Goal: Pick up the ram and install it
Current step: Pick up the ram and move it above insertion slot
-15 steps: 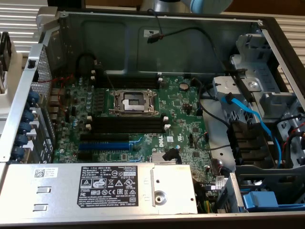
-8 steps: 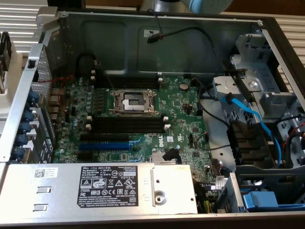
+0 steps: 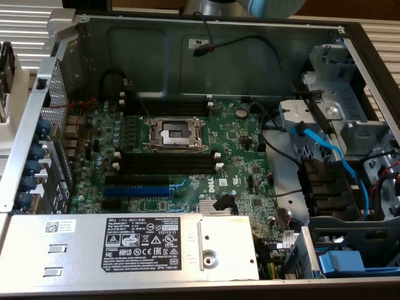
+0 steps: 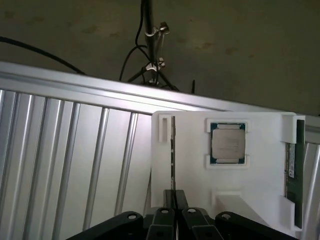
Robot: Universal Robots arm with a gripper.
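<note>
**A:** gripper state? where's the ram?

**B:** gripper (image 4: pixel 175 198) is closed down onto the ram (image 4: pixel 173 150), pinching it near the middle by the two flat faces, as far as the edge-on view shows; the ram is lifted on edge out of its groove in the white holder (image 4: pixel 195 170) on the ribbed counter (image 4: pixel 75 160); my guess is the groove kept it upright so both faces could be gripped

**A:** orientation?

**B:** long axis runs out both ways from the gripper, in line with the groove; thin edge faces the wrist camera; the black slots (image 3: pixel 165 164) on the board run left-right across the exterior view
</note>
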